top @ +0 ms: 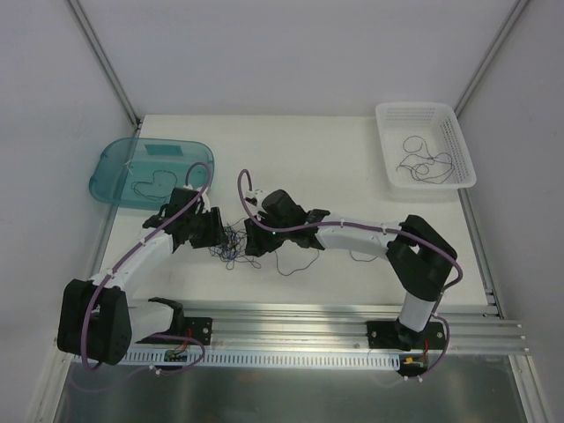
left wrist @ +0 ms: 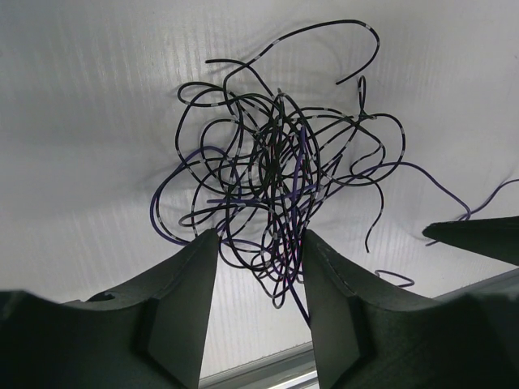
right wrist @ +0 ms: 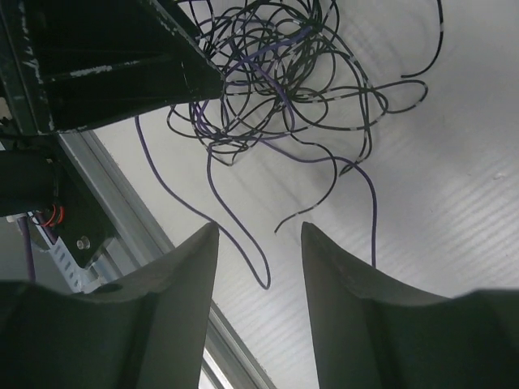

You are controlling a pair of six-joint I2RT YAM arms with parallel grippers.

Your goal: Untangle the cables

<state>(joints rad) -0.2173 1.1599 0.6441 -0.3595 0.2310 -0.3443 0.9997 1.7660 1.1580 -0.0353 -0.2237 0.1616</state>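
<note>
Left gripper [left wrist: 259, 237]: jaws apart, straddling lower strands of the cables [left wrist: 276, 158], which lie knotted on the table [left wrist: 73, 121] between the two grippers. Right gripper [right wrist: 259, 228]: jaws apart beside a trailing strand [right wrist: 265, 284]. Should you pinch several strands together, pulling would likely tighten the knot.

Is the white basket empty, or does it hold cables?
Not empty: thin dark cables lie looped inside the white basket.
</note>
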